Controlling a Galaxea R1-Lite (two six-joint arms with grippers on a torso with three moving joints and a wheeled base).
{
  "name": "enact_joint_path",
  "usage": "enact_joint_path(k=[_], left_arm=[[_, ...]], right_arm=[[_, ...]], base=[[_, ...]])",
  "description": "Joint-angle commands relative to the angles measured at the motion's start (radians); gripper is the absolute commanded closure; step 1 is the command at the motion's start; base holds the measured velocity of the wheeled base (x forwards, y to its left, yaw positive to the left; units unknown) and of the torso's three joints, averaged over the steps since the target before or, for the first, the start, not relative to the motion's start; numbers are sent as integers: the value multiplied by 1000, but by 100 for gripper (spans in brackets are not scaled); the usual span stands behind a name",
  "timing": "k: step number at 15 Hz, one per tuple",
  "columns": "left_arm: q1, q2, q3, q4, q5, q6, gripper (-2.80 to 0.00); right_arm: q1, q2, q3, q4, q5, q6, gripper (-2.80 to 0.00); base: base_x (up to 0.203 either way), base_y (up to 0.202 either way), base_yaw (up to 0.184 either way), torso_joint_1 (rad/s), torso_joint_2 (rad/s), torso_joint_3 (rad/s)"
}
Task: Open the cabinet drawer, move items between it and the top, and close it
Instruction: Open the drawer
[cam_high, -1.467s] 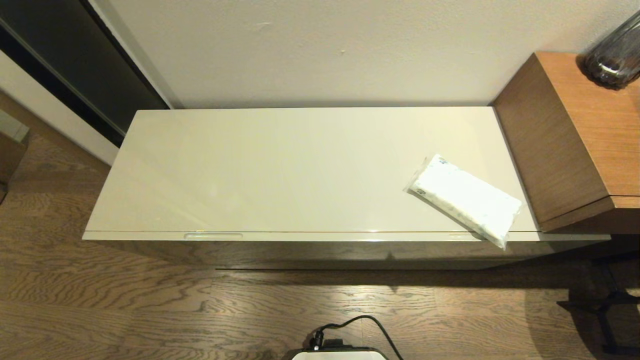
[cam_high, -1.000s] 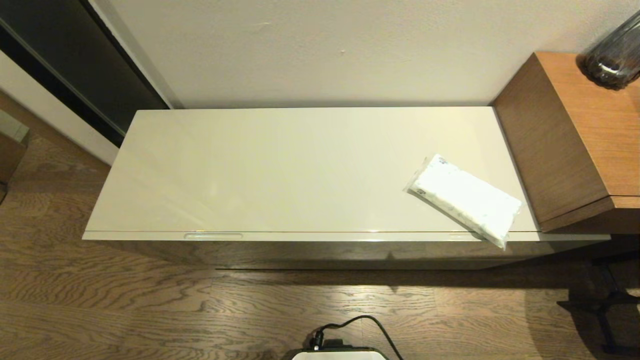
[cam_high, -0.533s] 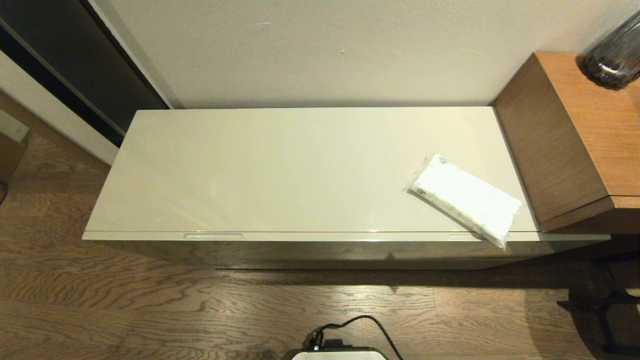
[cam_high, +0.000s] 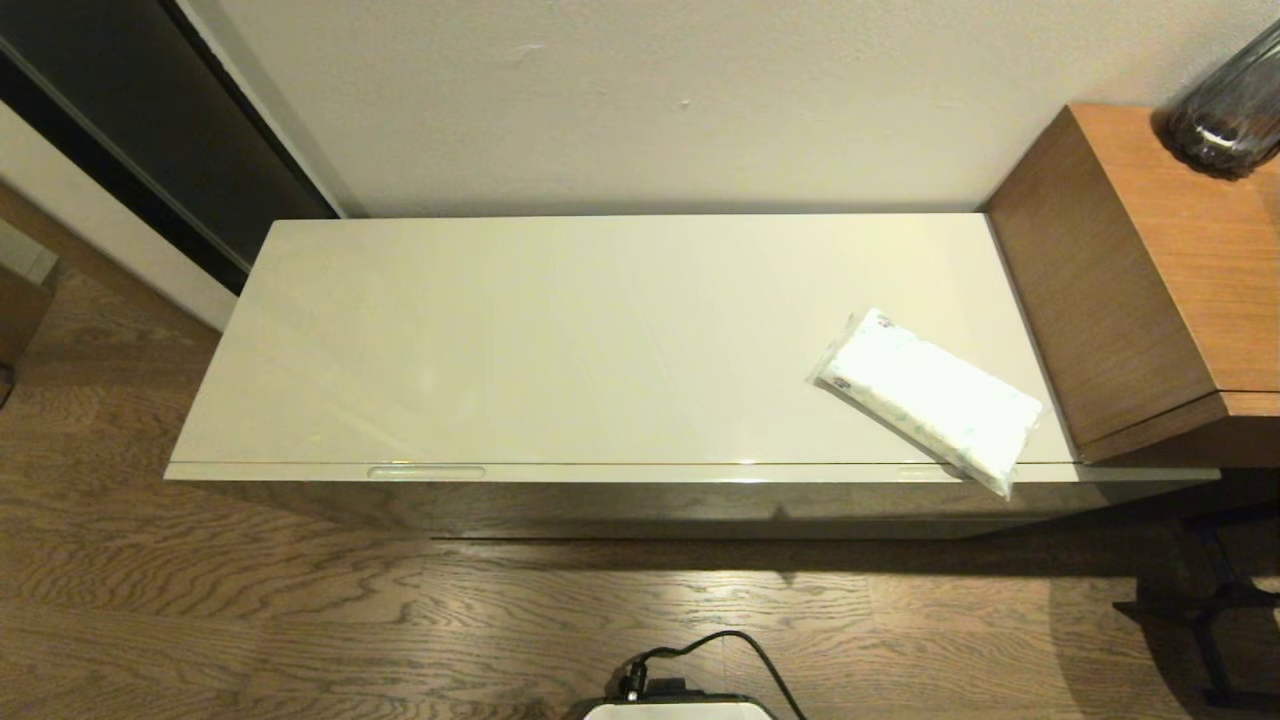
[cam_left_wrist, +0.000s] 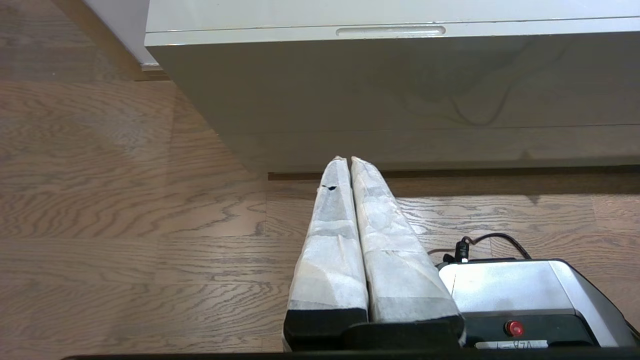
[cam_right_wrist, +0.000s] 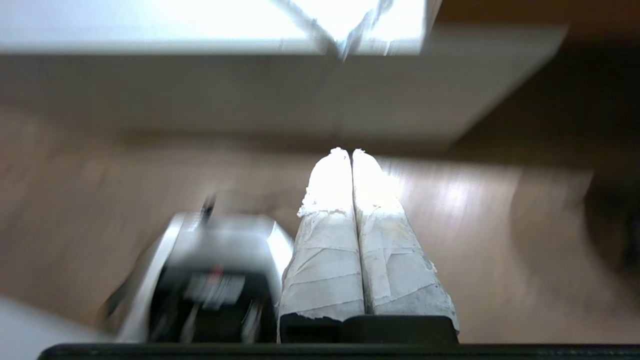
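Note:
The glossy cream top (cam_high: 560, 340) of the cabinet spans the head view. A white tissue pack (cam_high: 930, 398) lies at its right end, one corner hanging over the front edge; that corner (cam_right_wrist: 350, 30) shows in the right wrist view. The drawer is closed, and its cream front (cam_left_wrist: 400, 85) shows a slim notch (cam_left_wrist: 390, 31) (cam_high: 426, 472) near its left end. The slippers are out of view. My left gripper (cam_left_wrist: 345, 161) is shut and empty, held back high over the floor. My right gripper (cam_right_wrist: 346, 151) is shut and empty, below the tissue pack's corner. Neither arm appears in the head view.
A brown wood-grain desk (cam_high: 1150, 270) butts against the cabinet's right end, with a dark glass vase (cam_high: 1225, 110) on it. My base (cam_high: 680, 705) and its cable sit on the wooden floor (cam_high: 300, 620) in front. A dark door frame (cam_high: 150, 130) stands at the left.
Nothing differs in the head view between the earlier frames and now.

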Motion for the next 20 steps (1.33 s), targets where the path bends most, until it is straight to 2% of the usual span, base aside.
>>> enact_joint_path(k=[1, 4, 7, 10, 12, 15, 18, 20], left_arm=[[0, 0, 0, 0, -2, 0, 0], [-1, 0, 0, -1, -2, 0, 0], [0, 2, 0, 1, -2, 0, 0], [0, 2, 0, 1, -2, 0, 0], [0, 2, -1, 1, -2, 0, 0], [0, 2, -1, 1, -2, 0, 0], [0, 2, -1, 1, -2, 0, 0], [0, 2, 0, 1, -2, 0, 0]], right_arm=[[-5, 232, -86, 121, 15, 17, 0], [-7, 541, -108, 69, 45, 34, 0], [-6, 878, -125, -117, 57, 68, 0], [9, 1146, -195, -273, 55, 175, 0], [50, 1276, -270, -322, 4, 246, 0], [187, 1414, -335, -346, -156, 287, 0], [243, 1475, -443, -329, -183, 403, 0], [256, 1485, -453, -297, -184, 433, 0]], base=[[0, 0, 0, 0, 0, 0], [0, 0, 0, 0, 0, 0], [0, 0, 0, 0, 0, 0], [0, 0, 0, 0, 0, 0], [0, 0, 0, 0, 0, 0], [0, 0, 0, 0, 0, 0], [0, 0, 0, 0, 0, 0], [0, 0, 0, 0, 0, 0]])
